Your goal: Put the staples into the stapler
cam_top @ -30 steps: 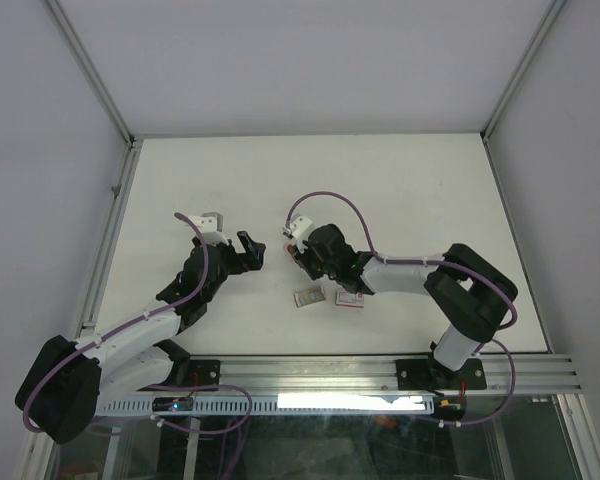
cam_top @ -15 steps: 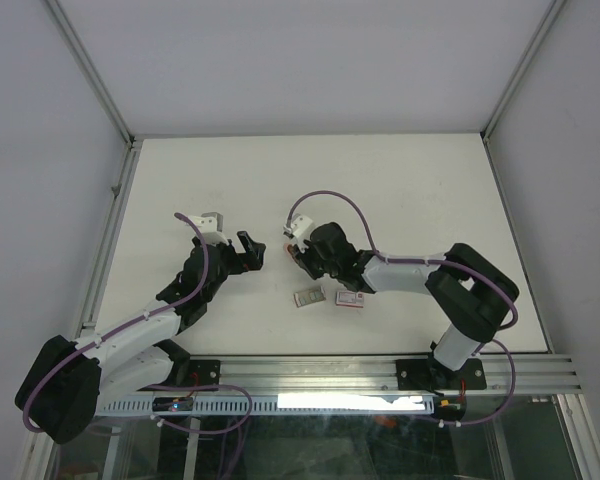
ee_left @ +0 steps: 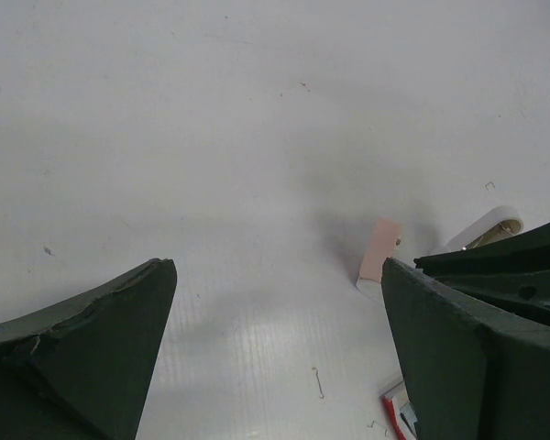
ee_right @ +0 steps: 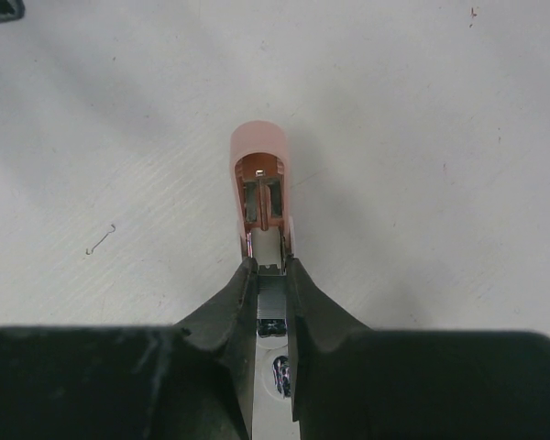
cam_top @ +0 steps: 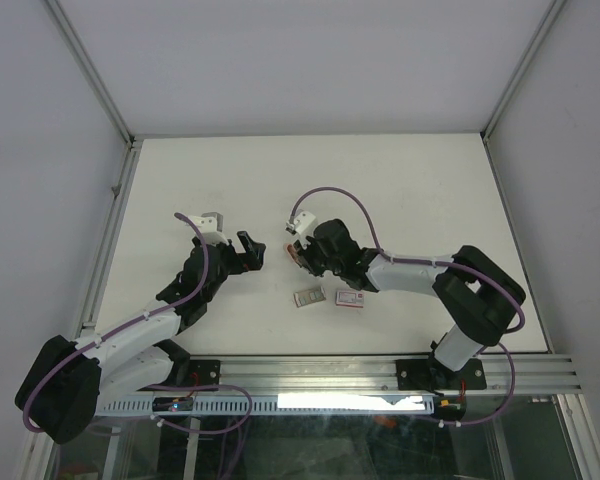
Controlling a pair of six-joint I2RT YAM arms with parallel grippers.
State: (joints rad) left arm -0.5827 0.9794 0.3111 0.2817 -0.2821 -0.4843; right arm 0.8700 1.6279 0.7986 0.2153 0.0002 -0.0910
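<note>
The pink stapler (ee_right: 259, 174) lies open on the white table, its metal channel facing up. It also shows in the left wrist view (ee_left: 380, 249) and in the top view (cam_top: 289, 251). My right gripper (ee_right: 271, 268) is shut on a silvery strip of staples (ee_right: 271, 295) and holds it right at the stapler's channel. The white box with a red label (cam_top: 352, 299) and its grey tray (cam_top: 307, 296) lie just in front of the right arm. My left gripper (ee_left: 277, 270) is open and empty, a little left of the stapler (cam_top: 250, 250).
A loose bent staple (ee_left: 319, 382) lies on the table between my left fingers; the same one shows left of the stapler in the right wrist view. An aluminium rail (cam_top: 380, 370) runs along the near edge, and frame posts stand at the table's sides.
The right arm's forearm has shifted slightly right; its gripper stays at the stapler with the strip. The left arm has not moved.
</note>
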